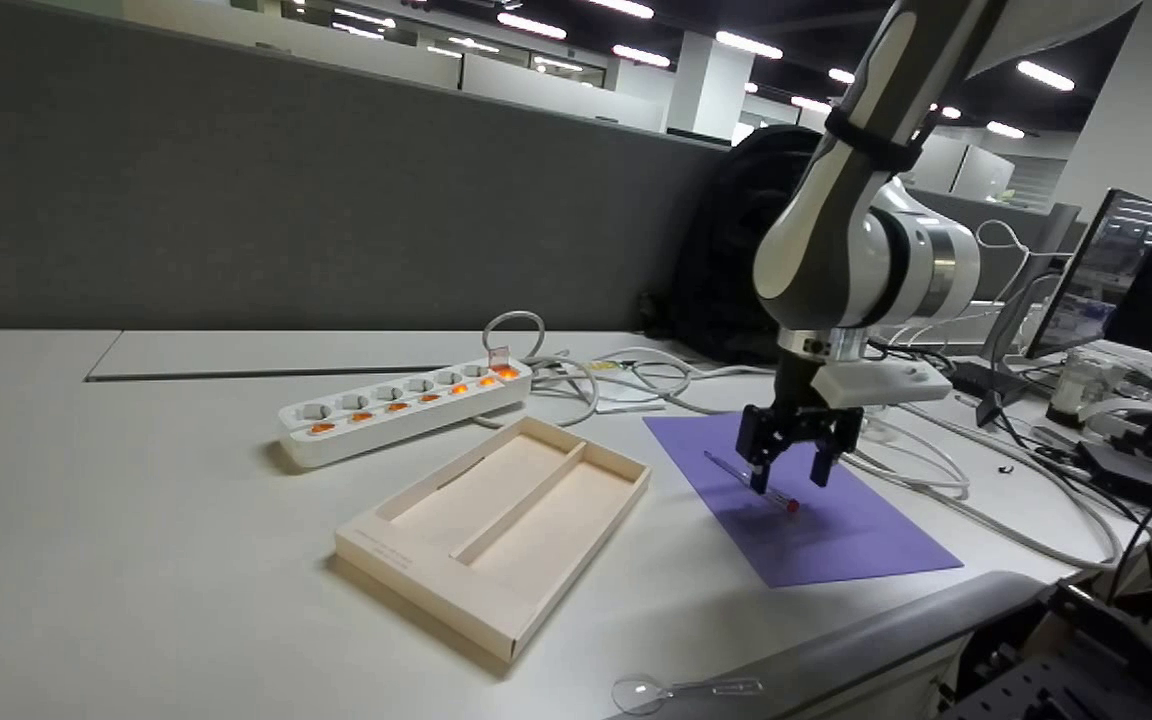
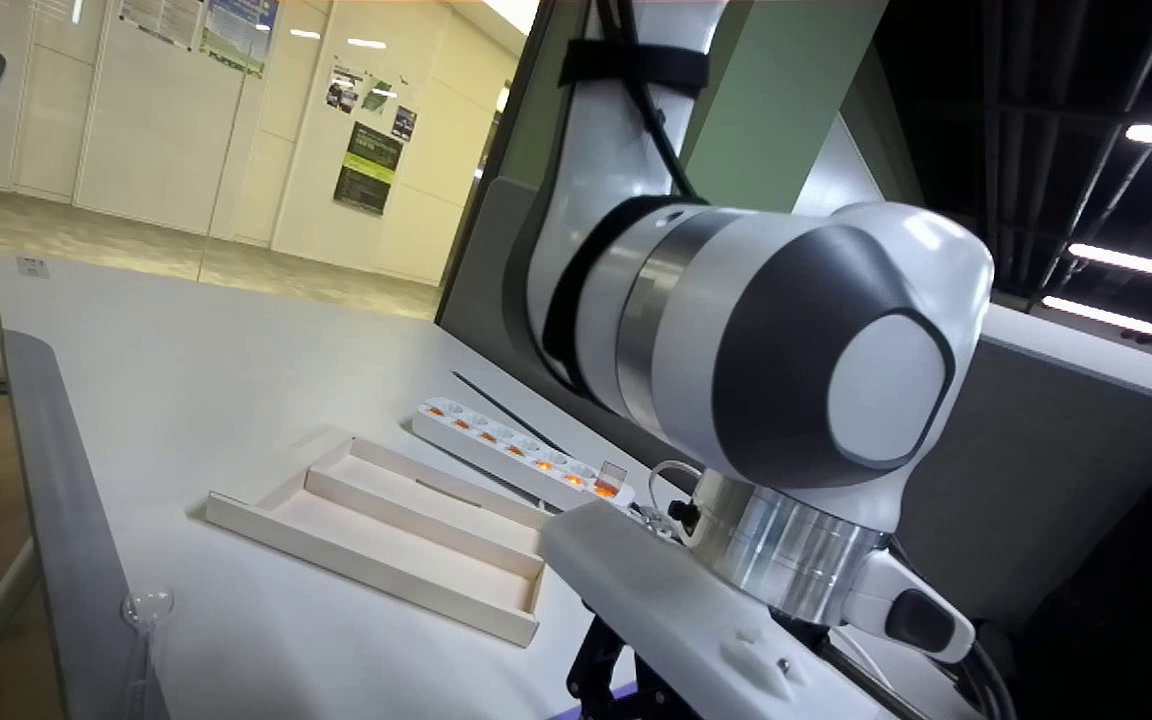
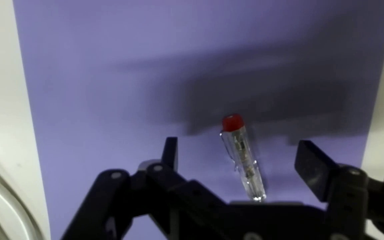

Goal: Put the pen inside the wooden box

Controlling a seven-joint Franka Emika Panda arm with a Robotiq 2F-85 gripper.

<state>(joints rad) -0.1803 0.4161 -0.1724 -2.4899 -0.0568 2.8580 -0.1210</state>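
- Holding nothing, the gripper (image 1: pixel 789 476) stands spread above the red-capped clear pen (image 3: pixel 244 158).
- Its long axis runs roughly across the closing direction, cap (image 3: pixel 233 122) toward the grey edge (image 1: pixel 936 627) of the table (image 1: pixel 166 540).

White table (image 1: pixel 136 520), wooden box (image 1: pixel 521 505), purple sheet (image 1: pixel 871 535)

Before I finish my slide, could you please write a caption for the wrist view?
Open pincer framing a clear, red-ended pen, not yet grasped, on a purple sheet.
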